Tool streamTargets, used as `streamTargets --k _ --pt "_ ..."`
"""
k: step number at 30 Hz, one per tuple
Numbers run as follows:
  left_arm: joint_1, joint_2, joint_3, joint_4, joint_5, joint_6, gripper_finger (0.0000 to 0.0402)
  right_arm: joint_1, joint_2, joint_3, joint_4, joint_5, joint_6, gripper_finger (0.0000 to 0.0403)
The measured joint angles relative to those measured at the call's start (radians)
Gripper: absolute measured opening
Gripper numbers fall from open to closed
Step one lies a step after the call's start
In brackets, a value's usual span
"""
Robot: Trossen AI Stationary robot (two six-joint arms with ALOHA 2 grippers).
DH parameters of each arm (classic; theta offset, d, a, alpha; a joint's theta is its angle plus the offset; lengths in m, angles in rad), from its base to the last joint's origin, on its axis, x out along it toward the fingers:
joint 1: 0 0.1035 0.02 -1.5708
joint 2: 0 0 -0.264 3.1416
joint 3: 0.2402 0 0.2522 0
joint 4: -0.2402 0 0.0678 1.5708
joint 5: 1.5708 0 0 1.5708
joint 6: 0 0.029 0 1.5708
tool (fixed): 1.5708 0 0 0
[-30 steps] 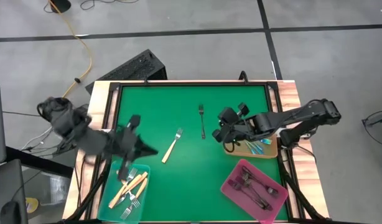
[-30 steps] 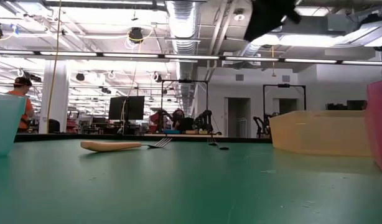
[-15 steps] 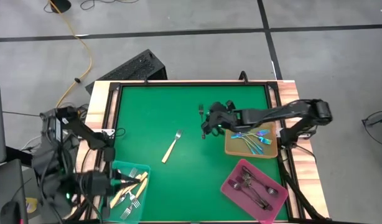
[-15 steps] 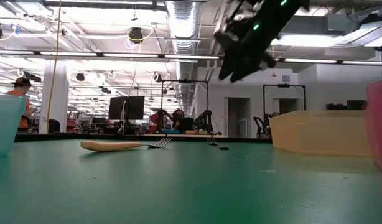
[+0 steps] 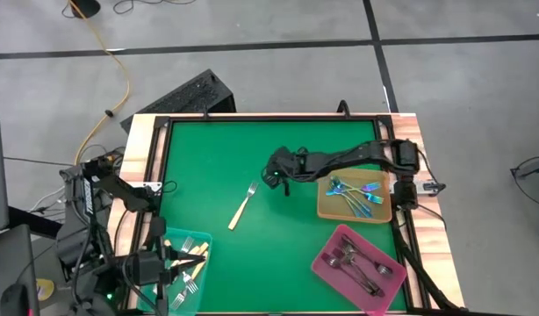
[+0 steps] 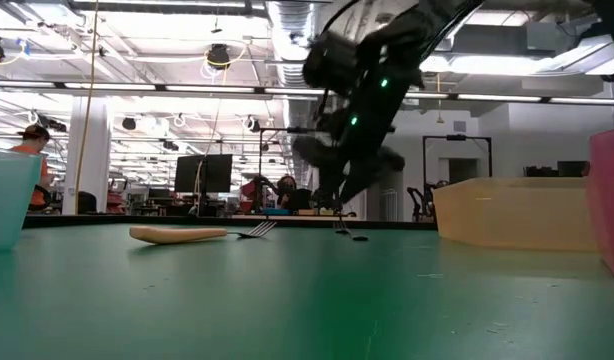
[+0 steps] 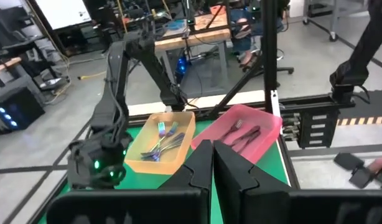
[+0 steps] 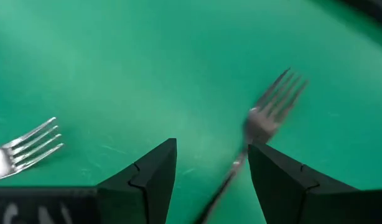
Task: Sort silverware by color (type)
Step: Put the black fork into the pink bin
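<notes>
A dark metal fork (image 8: 264, 119) lies flat on the green mat (image 5: 217, 158) near the middle. My right gripper (image 8: 211, 149) hangs open just above its handle, one finger on each side, slanting down from the table's right; it also shows from above (image 5: 272, 178). A cream-handled fork (image 5: 242, 205) lies flat to its left, its tines (image 8: 30, 145) in the right wrist view. My left gripper (image 7: 213, 167) is shut on nothing at the near left, over the teal tray (image 5: 197, 294) of cream-handled forks.
A tan tray (image 5: 384, 211) with iridescent forks stands at the right edge. A pink tray (image 5: 326, 263) with dark forks sits at the near right. Bare mat lies across the far left and the near middle. A black frame rims the table.
My right gripper has swung from above the tan tray toward the table's left and come down over the dark fork. My left gripper has swung from the mat's left side toward the near left corner, ending over the teal tray. Both forks have stayed where they were.
</notes>
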Motion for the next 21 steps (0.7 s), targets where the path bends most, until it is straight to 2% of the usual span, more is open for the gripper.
streamTargets --k 10,21 --pt "-0.007 0.0 0.0 -0.002 -0.002 -0.01 0.0 -0.014 0.108 0.014 0.006 -0.023 0.073 0.0218" --pt "-0.007 0.0 0.0 -0.01 -0.006 -0.028 0.0 -0.049 0.111 0.014 -0.033 -0.041 0.16 0.0218"
